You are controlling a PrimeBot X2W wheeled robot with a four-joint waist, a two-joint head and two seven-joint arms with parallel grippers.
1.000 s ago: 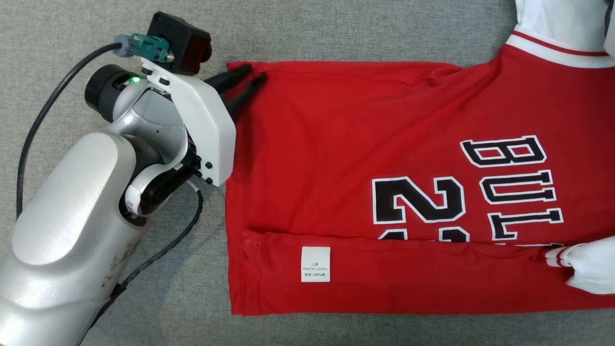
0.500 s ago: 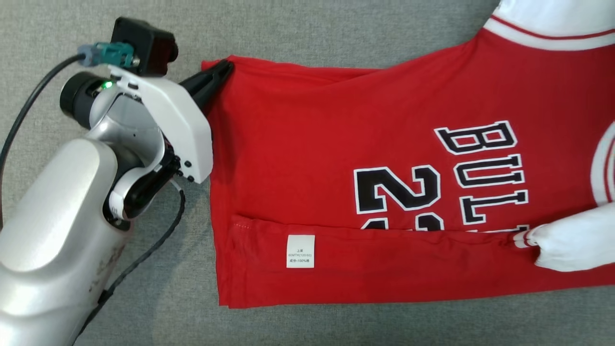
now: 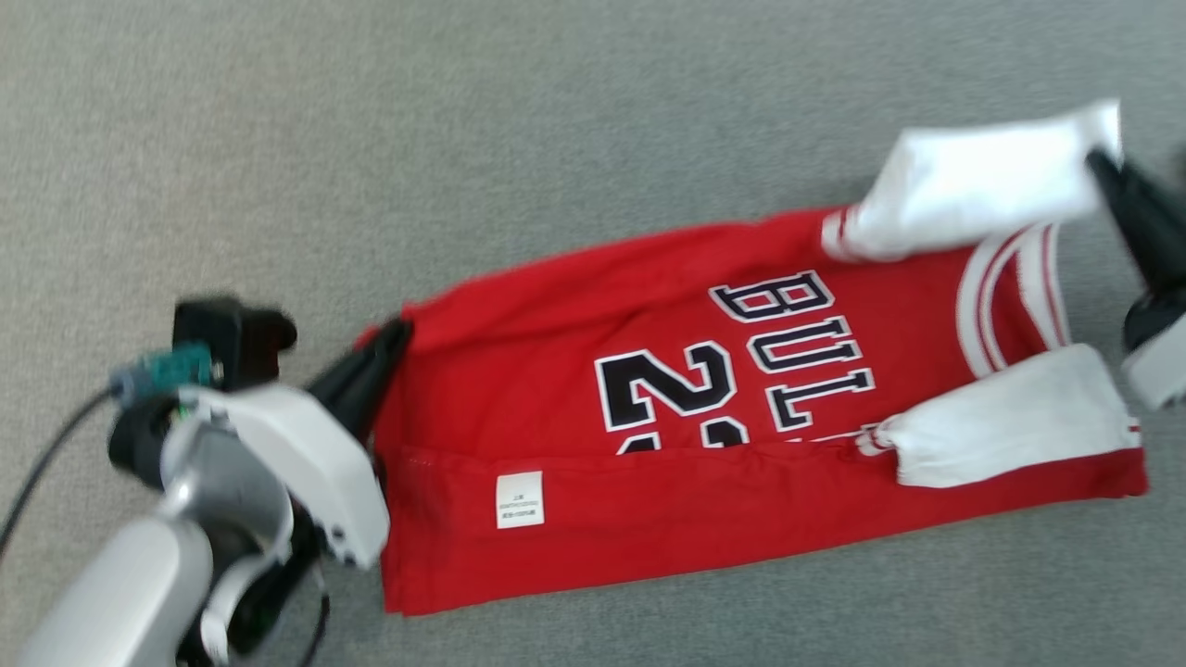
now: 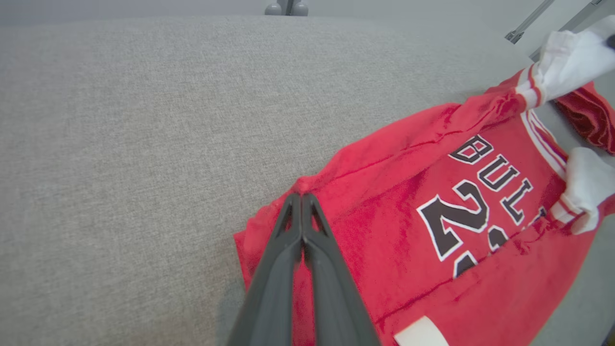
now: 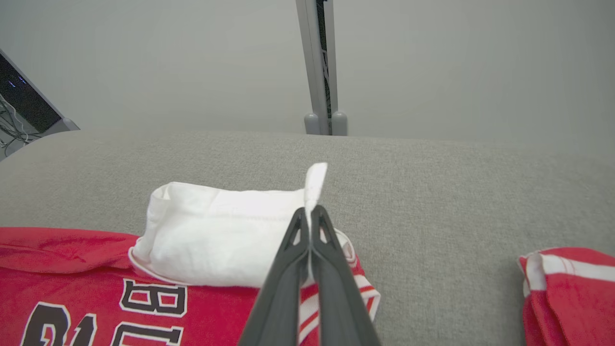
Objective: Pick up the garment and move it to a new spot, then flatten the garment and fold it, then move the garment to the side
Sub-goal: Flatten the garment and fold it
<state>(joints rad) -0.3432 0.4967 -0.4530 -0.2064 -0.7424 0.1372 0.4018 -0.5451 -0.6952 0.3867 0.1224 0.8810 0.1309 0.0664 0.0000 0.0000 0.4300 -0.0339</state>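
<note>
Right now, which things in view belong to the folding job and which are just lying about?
Job: red jersey; its white sleeve; left tool, pinching the hem corner; right tool, pinching the sleeve.
Lying about: second red cloth; grey post.

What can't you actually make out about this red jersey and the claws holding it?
Label print: too small, blurred, head view.
Jersey number: lower half hidden under the folded flap, head view.
Right gripper: blurred, body cut by the head view's edge.
Red cloth: cut off at right wrist view's corner.

Now clamping garment point(image 3: 519, 371): left gripper point(image 4: 301, 194) (right gripper point(image 5: 310, 207)).
</note>
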